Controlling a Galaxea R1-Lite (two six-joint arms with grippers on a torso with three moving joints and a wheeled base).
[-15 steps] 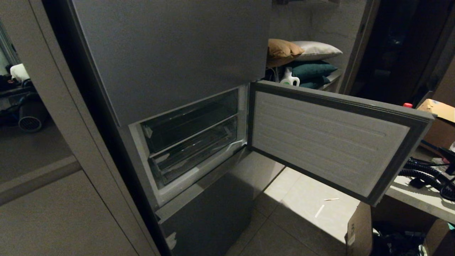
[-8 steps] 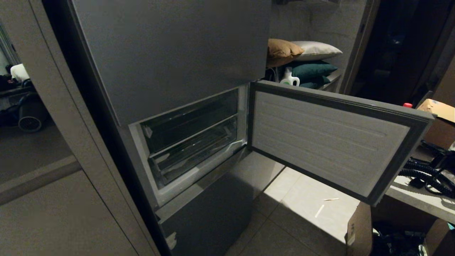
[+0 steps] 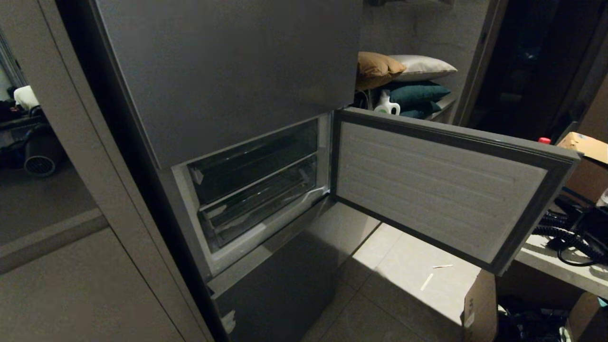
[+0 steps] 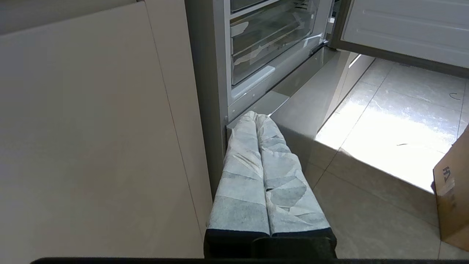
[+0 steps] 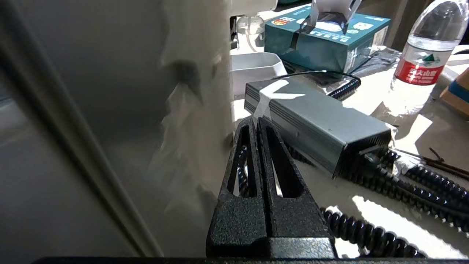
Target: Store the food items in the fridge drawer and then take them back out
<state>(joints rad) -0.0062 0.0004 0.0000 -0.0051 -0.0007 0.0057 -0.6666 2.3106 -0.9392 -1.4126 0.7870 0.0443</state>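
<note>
So the fridge point(image 3: 223, 76) has its middle door point(image 3: 441, 190) swung wide open, and inside you can see the clear fridge drawer point(image 3: 259, 199) pushed in, with another clear bin right above it. I can't make out any food in there, though the plastic is dark and reflective, so hard to say.

The right gripper point(image 5: 256, 123) is off by the outer side of that open door, fingers pressed tight together with nothing between them. Just past its tips sits a grey power brick point(image 5: 315, 124) on a counter, coiled black cable point(image 5: 395, 183) below and beside it, a teal tissue box point(image 5: 326, 40) farther out, and a water bottle point(image 5: 421, 58) off to the side.

The left gripper point(image 4: 256, 116), wrapped in pale cloth, is closed too, empty, hanging low by the fridge's front corner with the drawer up ahead of it.
</note>
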